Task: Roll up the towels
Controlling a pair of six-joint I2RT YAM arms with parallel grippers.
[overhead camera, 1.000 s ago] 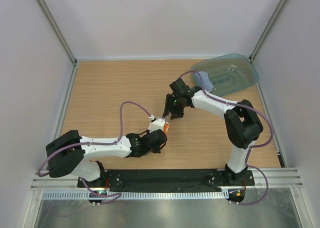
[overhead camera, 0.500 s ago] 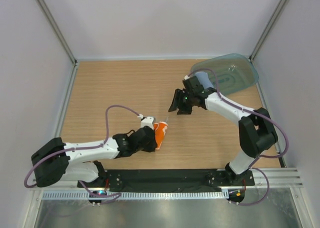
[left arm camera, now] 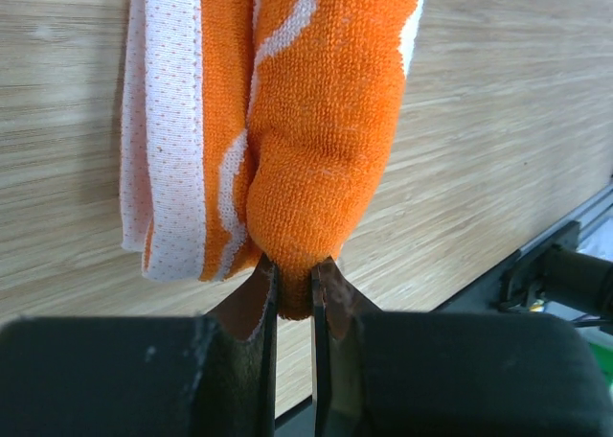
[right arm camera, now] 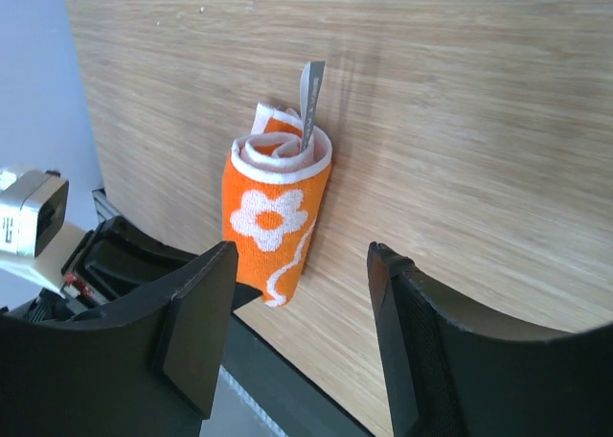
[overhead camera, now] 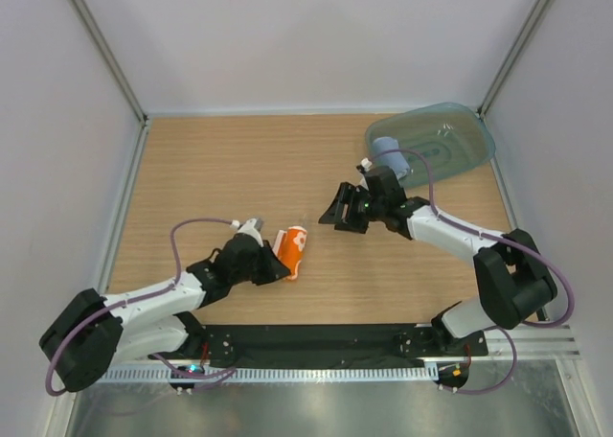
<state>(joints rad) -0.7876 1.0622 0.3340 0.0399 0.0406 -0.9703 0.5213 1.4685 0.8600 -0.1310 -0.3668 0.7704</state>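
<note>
Since a second ago the left arm has drawn back toward seven o'clock, taking the rolled orange-and-white flower-print cloth towel (overhead camera: 290, 251) with it. The right arm has risen a little with its fingers widening.

From the top camera, the roll sits low on the wooden desk (overhead camera: 211, 169), at about seven o'clock from the middle. The left tool (overhead camera: 276, 267) is clamped on its near end, probably so the coil cannot spring loose. The right tool (overhead camera: 337, 215) hangs at two o'clock from the roll, well apart from it, fingers spread and empty. It seems to have handed the bundle over entirely. A rolled light blue cloth towel (overhead camera: 388, 152) lies in the translucent teal plastic tray (overhead camera: 474, 140) at the one o'clock corner. That one looks finished and put away, so the tray is likely where this roll belongs too.

The left wrist camera shows the two thin fingers pinched tight on a bulge of orange terry at the six o'clock end of the towel (left arm camera: 326, 121). The white dotted backing shows at nine o'clock. A grip on that fold would trap the layers together. I cannot tell whether the roll rests on the desk or hangs just above it.

The right wrist camera looks between its own wide-apart fingers at the towel (right arm camera: 273, 217) end-on. The spiral is tight and a grey tag (right arm camera: 311, 97) sticks out at twelve o'clock.
</note>
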